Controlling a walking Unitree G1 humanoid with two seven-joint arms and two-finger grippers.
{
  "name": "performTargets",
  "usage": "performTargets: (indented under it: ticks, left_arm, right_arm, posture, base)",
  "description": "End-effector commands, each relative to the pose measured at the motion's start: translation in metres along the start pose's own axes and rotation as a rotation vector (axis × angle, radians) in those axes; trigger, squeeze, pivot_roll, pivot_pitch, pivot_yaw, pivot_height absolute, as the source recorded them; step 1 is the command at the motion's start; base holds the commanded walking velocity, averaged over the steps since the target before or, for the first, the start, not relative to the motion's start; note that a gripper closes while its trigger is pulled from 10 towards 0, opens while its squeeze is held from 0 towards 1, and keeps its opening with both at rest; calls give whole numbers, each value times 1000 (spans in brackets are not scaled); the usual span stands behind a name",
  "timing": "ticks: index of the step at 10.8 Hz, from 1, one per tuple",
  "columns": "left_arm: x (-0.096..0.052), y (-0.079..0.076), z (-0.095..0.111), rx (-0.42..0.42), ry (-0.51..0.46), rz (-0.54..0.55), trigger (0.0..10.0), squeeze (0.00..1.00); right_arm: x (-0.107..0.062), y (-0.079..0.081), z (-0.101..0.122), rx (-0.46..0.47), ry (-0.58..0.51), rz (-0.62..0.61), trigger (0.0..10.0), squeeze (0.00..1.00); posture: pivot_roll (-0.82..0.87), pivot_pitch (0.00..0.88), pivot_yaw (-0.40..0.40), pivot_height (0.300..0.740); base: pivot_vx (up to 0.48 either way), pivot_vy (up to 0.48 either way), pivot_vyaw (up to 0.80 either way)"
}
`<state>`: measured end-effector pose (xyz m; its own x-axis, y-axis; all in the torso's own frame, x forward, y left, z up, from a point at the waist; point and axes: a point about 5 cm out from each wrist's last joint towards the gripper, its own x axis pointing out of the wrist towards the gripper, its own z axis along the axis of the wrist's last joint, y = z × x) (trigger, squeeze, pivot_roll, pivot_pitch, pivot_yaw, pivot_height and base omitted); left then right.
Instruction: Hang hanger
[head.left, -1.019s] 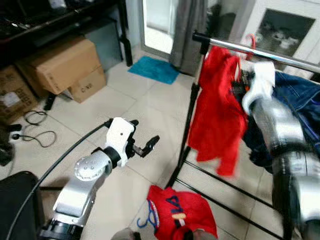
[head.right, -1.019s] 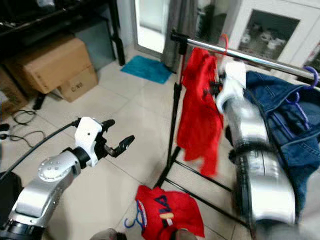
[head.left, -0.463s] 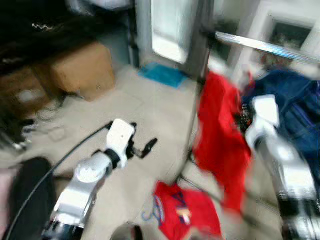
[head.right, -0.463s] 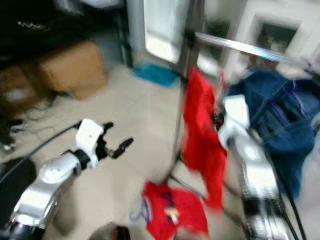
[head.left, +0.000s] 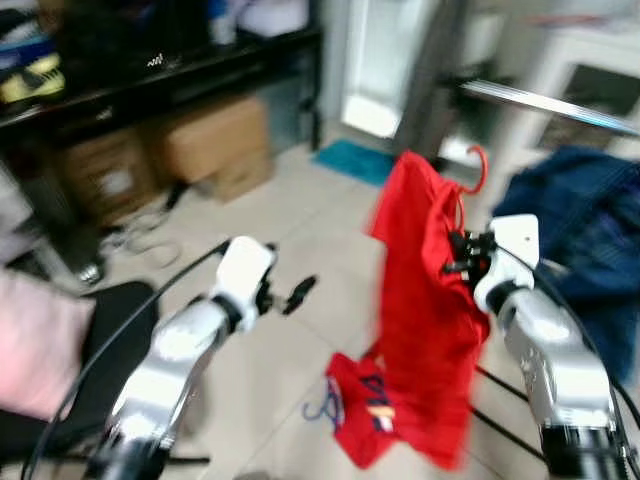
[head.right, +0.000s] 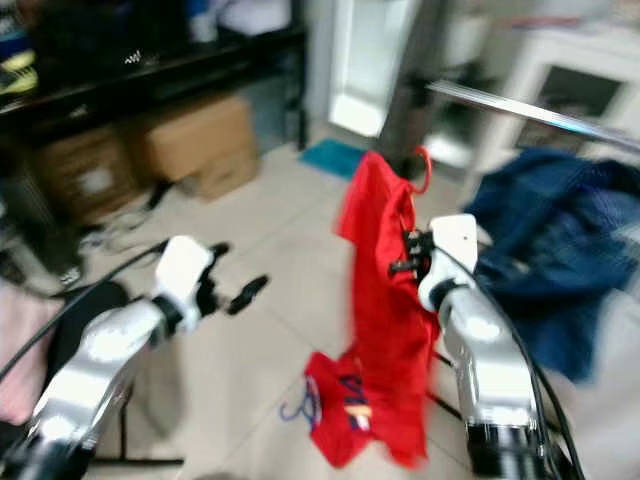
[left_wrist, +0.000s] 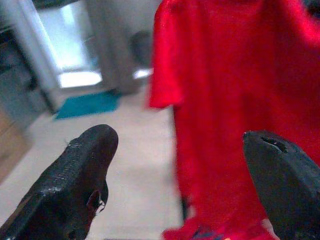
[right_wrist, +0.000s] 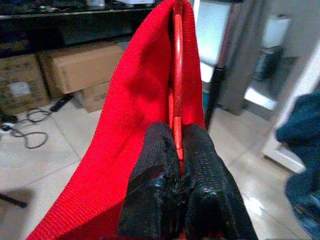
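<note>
Blurred room with a pale tiled floor (head.left: 300, 350), a dark shelf unit (head.left: 150, 90) along the left wall and cardboard boxes (head.left: 215, 145) beneath it. Silver clothes rail (head.left: 545, 100) crosses the upper right, with a blue denim garment (head.left: 590, 240) bunched below it. Red shirt (head.left: 425, 330) hangs in mid-air on a red hanger (right_wrist: 176, 75), below and left of the rail, the hanger's hook (head.left: 478, 165) apart from the rail. Second red garment (head.left: 360, 415) lies crumpled on the floor just beside the hanging shirt's hem. Teal mat (head.left: 350, 160) lies by the far doorway. Right end effector (right_wrist: 176, 150) is raised at the shirt's collar, its two black fingers pinched closed on the hanger's wire. Left end effector (left_wrist: 180, 170) is held out over the floor, left of the shirt, fingers spread wide and holding nothing.
</note>
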<state>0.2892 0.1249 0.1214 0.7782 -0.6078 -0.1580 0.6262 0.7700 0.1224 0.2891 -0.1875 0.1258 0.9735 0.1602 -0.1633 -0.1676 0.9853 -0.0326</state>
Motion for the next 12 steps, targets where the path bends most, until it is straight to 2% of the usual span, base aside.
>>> performTargets:
  ticks: [1, 2, 5, 6, 7, 8, 9, 11, 12]
  left_arm:
    - [5, 0, 7, -31, -38, -28, 10000, 0]
    - [16, 0, 15, -18, -45, -66, 10000, 1000]
    - [44, -4, 42, -19, -128, -179, 10000, 1000]
    - [46, -4, 45, -17, -131, -191, 10000, 1000]
    - [53, -6, 47, -25, -136, -248, 10000, 1000]
    - [59, -9, 51, -5, -146, -294, 10000, 341]
    - [63, -11, 55, 13, -152, -305, 10000, 4]
    - [74, -12, 65, 59, -164, -317, 10000, 0]
    - [77, -8, 64, 65, -140, -287, 4314, 0]
  right_arm:
    - [-1, 5, 4, -17, -23, 7, 0, 0]
    - [-4, 12, 6, -14, -29, 23, 0, 0]
    - [-7, 35, 16, -68, -63, 91, 0, 0]
    - [-7, 38, 18, -68, -71, 99, 0, 0]
    - [-6, 41, 22, -59, -90, 119, 0, 0]
    - [-7, 47, 25, -59, -105, 157, 0, 0]
    - [-7, 50, 27, -68, -109, 185, 0, 0]
    - [-7, 59, 26, -76, -111, 226, 0, 0]
    - [-8, 60, 26, -73, -111, 231, 0, 0]
  posture:
    - [-35, 14, -1, 740]
    - [-43, 16, 3, 740]
    - [-51, 21, 9, 740]
    - [-51, 20, 10, 740]
    - [-50, 17, 6, 740]
    - [-51, 12, 5, 740]
    - [-51, 8, 4, 740]
    - [-53, 0, 6, 740]
    - [-55, 0, 9, 740]
  base:
    - [0, 0, 0]
    - [0, 0, 0]
    - [0, 0, 0]
    - [0, 0, 0]
    - [0, 0, 0]
    - [0, 0, 0]
    - [0, 0, 0]
    - [0, 0, 0]
    - [0, 0, 0]
